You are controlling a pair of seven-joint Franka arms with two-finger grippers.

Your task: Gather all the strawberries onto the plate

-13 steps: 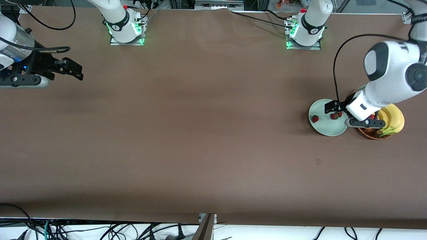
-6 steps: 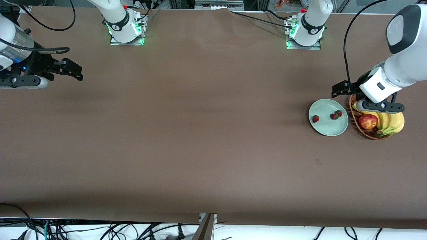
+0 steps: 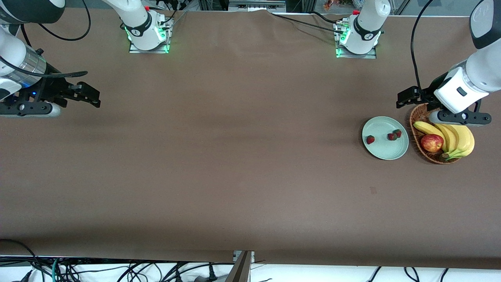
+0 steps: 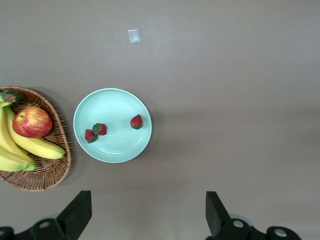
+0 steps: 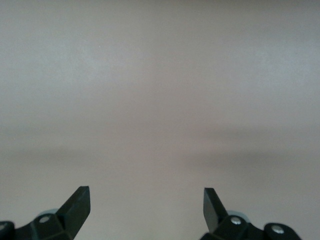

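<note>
Since 1 second ago my left pincer point(image 3: 407, 98) has lifted off the round, shallow, pale mint-green plate point(image 3: 385, 150) and now hangs over the bare desk point(image 3: 235, 156) just beside the basket's rim, its fingers point(image 4: 77, 212) spread wide and holding nothing. All 3 tiny red strawberries with dark green caps sit on that plate: 1 strawberry point(image 3: 370, 139) alone on the part toward the right arm's end, and 2 strawberries point(image 3: 394, 135) touching each other near the rim next to the basket. I see the same layout in the left wrist view, the lone berry point(image 4: 136, 121) apart from the pair point(image 4: 95, 132).

Just beside the plate, toward the left arm's end of the desk, stands the brown wicker basket point(image 3: 417, 119) with a red apple point(image 3: 431, 143) and a bunch of yellow bananas point(image 3: 456, 139) in it.

My right pincer point(image 3: 88, 96) waits over the brown desk at the right arm's end, well apart from everything, its fingers point(image 5: 77, 205) spread and empty.
</note>
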